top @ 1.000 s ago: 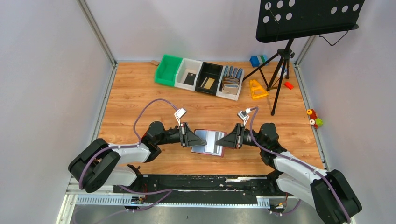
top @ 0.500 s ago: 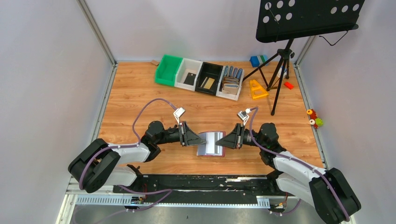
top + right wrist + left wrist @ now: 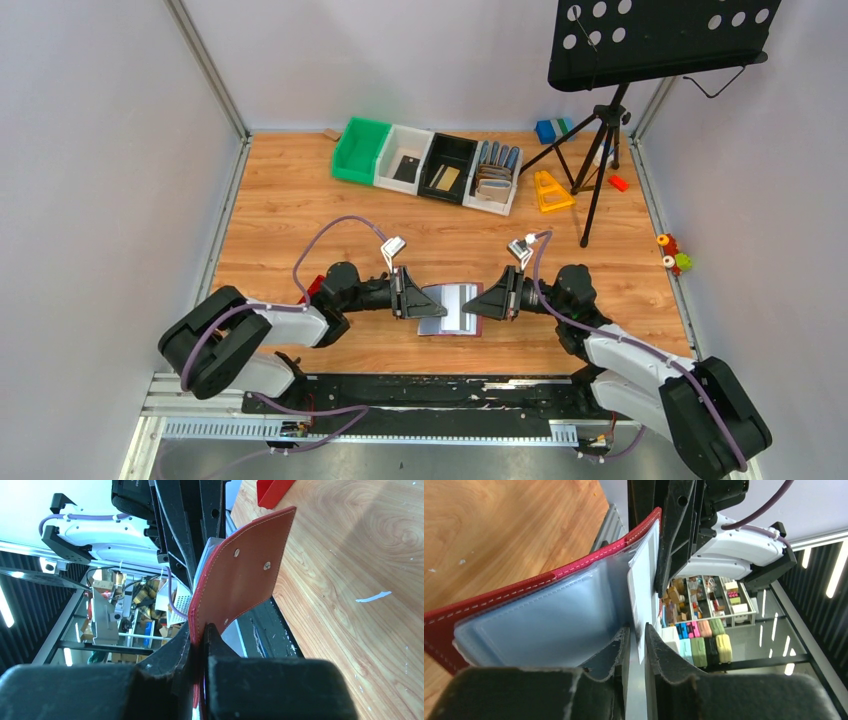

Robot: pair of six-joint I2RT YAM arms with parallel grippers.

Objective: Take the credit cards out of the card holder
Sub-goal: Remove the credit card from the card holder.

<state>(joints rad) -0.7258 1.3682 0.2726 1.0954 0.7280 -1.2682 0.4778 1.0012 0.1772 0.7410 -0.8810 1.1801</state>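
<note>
The maroon card holder (image 3: pixel 452 305) hangs open between my two grippers, well above the table. My right gripper (image 3: pixel 202 627) is shut on its red leather flap (image 3: pixel 245 565). In the left wrist view its clear sleeves (image 3: pixel 539 615) face me. A pale grey credit card (image 3: pixel 643 580) sticks out of them, its corner in the narrow gap of my open left gripper (image 3: pixel 638 629). From above, the left gripper (image 3: pixel 420 301) reaches the holder's middle and the right gripper (image 3: pixel 477 306) its right edge. A black card (image 3: pixel 406 166) and a gold-tan card (image 3: pixel 446 178) lie in back bins.
A row of bins stands at the back: a green bin (image 3: pixel 360 150), a white bin (image 3: pixel 392 152), a black bin (image 3: pixel 455 152), and a bin of upright wallets (image 3: pixel 495 175). A music-stand tripod (image 3: pixel 600 150) and yellow triangle (image 3: pixel 550 190) stand back right. A flat red piece (image 3: pixel 315 287) lies by the left arm.
My left gripper barely moved, opened slightly, and is now closing around the pale card. The holder's left half has stayed open. The right gripper kept its hold.
</note>
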